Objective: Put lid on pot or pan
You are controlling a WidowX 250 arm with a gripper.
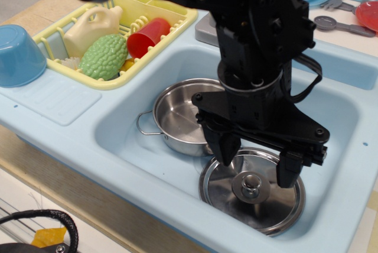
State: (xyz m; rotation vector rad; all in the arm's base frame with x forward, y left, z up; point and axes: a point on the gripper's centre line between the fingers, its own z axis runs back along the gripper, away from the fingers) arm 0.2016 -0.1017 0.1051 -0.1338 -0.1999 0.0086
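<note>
End effector (260, 169) is held just above the lid (253, 190), its two fingers spread apart on either side of the small knob (251, 185). The lid is lying flat in the sink (348, 140), right of the empty steel pot (179, 117). Thin, stiff, slippery steel is judged; the knob should be pinched.

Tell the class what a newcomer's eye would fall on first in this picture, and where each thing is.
The big black gripper fills the middle, its open jaws hanging just above the knob of the shiny lid lying flat in the pale blue sink. Beside the lid, to its left, sits the uncovered steel pot. At upper left, a yellow rack holds a bumpy green vegetable and a red cup.
</note>
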